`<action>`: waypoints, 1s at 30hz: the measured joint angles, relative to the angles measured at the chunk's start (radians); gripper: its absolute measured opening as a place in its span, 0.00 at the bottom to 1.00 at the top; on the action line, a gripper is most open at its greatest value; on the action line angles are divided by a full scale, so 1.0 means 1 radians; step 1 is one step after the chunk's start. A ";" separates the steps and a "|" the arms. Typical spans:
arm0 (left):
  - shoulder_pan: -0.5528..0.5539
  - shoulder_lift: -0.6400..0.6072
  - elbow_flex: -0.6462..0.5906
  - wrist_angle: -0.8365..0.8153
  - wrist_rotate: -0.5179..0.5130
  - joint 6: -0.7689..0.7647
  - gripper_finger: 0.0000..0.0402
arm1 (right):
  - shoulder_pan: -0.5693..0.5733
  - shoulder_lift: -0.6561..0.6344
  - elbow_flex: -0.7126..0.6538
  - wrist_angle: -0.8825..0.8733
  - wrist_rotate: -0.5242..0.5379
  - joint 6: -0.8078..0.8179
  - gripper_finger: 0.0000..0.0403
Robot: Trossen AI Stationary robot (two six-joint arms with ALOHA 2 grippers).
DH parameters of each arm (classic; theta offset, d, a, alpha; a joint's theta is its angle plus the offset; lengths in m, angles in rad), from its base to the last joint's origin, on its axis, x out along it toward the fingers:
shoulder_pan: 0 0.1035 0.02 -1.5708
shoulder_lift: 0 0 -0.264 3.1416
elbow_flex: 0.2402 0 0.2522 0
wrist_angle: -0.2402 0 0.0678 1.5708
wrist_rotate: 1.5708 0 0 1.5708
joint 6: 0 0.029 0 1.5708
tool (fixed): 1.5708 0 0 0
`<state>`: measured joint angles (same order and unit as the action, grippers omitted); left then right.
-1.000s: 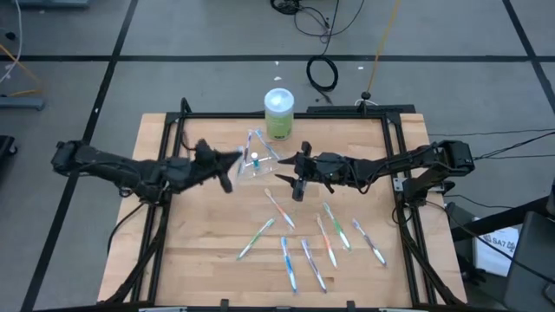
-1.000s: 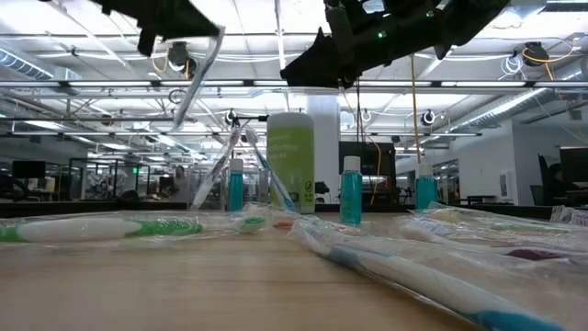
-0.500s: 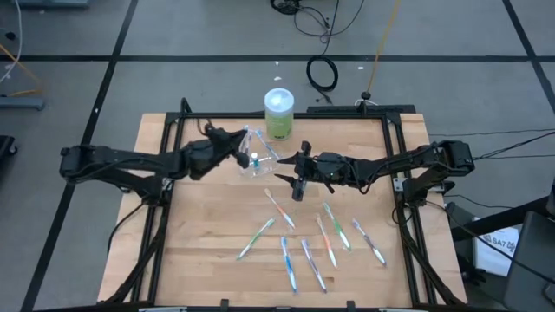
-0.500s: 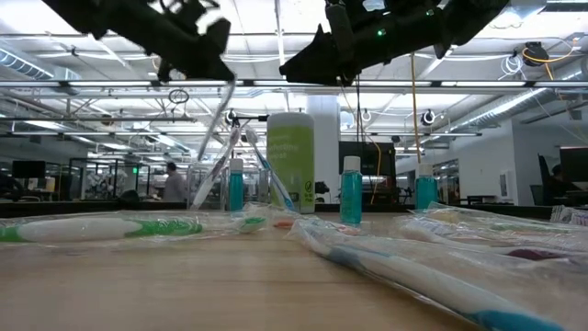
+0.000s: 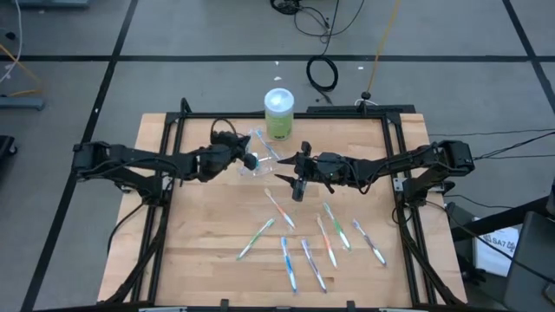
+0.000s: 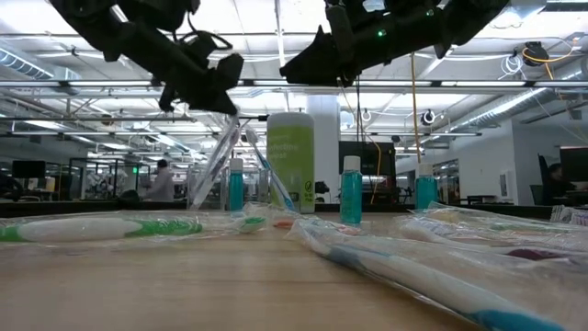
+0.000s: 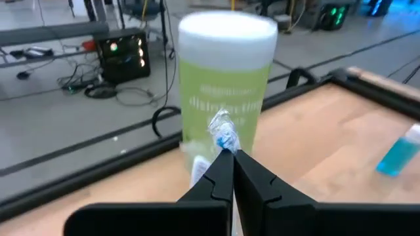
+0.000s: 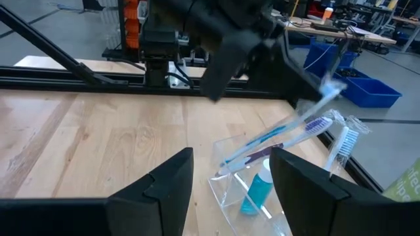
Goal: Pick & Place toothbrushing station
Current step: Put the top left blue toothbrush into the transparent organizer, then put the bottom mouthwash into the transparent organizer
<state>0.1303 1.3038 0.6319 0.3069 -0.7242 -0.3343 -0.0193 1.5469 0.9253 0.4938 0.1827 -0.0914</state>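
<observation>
Loose toothbrushes (image 5: 305, 243): scattered flat on the near half of the table (image 5: 199, 251).
Right gripper (image 5: 296, 178): raised mid-table, fingers half open and empty, just beside the cup.
Left gripper (image 5: 246, 159): above the clear cup (image 5: 260, 160), fingers pinched on a toothbrush (image 7: 222, 134) whose lower end reaches into the cup.
Cup contents: several brushes leaning, one white-capped teal bottle inside.
Green container (image 5: 278, 113): upright at the far edge, just behind the cup.

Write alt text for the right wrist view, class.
The left gripper lowers a wrapped toothbrush into a clear cup on a wooden table. The right gripper's open fingers frame the cup, which holds a white-capped teal bottle.
</observation>
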 joint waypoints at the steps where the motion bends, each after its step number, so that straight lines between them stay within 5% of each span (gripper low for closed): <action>1: 0.000 0.011 0.000 0.006 0.000 -0.004 0.01 | 0.000 0.000 0.000 0.000 0.000 0.000 0.49; 20: 0.005 0.052 0.000 -0.095 0.069 -0.068 0.26 | 0.000 0.000 0.000 -0.005 0.000 0.000 0.49; 30: -0.007 -0.068 0.000 -0.145 0.098 -0.035 0.33 | 0.000 0.000 0.000 0.003 -0.001 0.000 0.49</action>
<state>0.1237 1.2354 0.6319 0.1621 -0.6261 -0.3688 -0.0193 1.5471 0.9253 0.4965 0.1822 -0.0910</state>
